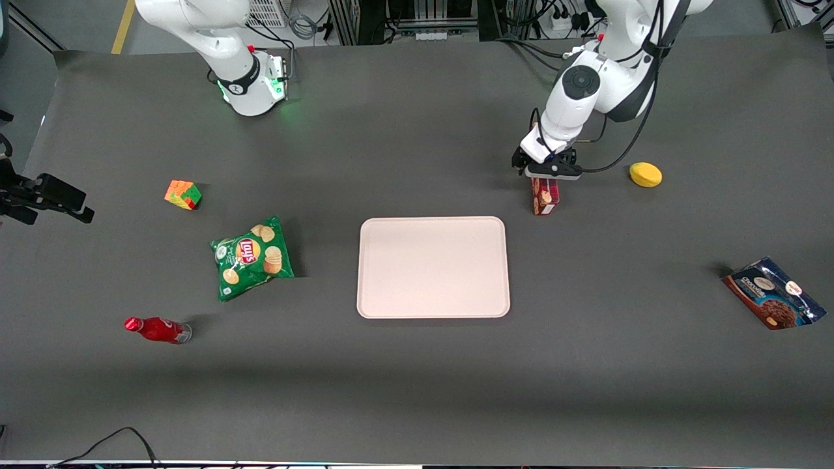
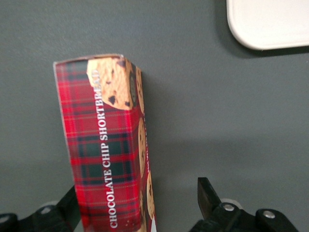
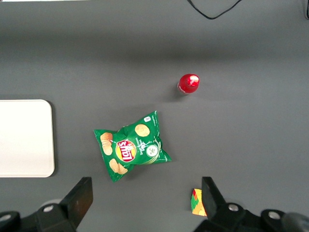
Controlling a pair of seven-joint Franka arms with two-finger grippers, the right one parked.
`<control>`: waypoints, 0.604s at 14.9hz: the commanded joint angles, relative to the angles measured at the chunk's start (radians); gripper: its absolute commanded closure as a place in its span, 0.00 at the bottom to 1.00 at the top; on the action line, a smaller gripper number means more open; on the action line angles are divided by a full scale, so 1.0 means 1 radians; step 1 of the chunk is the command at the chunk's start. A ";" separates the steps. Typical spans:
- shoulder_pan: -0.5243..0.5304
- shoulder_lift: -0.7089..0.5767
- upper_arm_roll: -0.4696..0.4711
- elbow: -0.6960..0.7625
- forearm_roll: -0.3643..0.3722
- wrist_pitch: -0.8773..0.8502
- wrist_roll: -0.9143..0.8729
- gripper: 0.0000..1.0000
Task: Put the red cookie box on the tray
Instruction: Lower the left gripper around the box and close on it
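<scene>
one by one, going along the dark table (image 1: 417,391) from the parked arm's end, and placing everything against the tray (image 1: 433,267).

finding first a red bottle (image 1: 156,329), standing upright well apart from the tray, toward the parked arm's end and slightly nearer to the front camera than the tray's near rim.

passing next a multicoloured cube (image 1: 183,194), also well off toward that end, farther from the front camera than the tray.

reaching a green chips bag (image 1: 253,257), lying flat beside the tray, near its short rim but not touching.

seeing the tray itself lying flat in the middle with nothing on it.

coming to the red cookie box (image 1: 545,197), standing upright just off the tray's corner, toward the working arm's end and farther from the camera, not on the tray.

noting the gripper (image 1: 552,172) hanging right over the box's top, spread wide: in the wrist view, showing the box (image 2: 108,145) hard against one side, with the other finger (image 2: 208,193) standing clearly apart from the cardboard, and a tray corner (image 2: 270,24) nearby.

ending with a yellow round thing (image 1: 645,174), farther from the camera than the tray, and a blue cookie box (image 1: 773,293), well apart from the tray at the working arm's end.
</scene>
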 commanded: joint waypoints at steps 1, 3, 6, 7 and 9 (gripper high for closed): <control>-0.013 -0.021 -0.003 -0.033 0.002 0.018 -0.011 0.04; -0.013 -0.020 -0.002 -0.035 0.005 0.016 -0.009 0.08; -0.010 -0.021 0.000 -0.035 0.005 0.001 0.032 0.35; -0.008 -0.023 0.003 -0.035 0.005 -0.005 0.051 0.46; -0.005 -0.021 0.010 -0.033 0.005 -0.007 0.066 0.65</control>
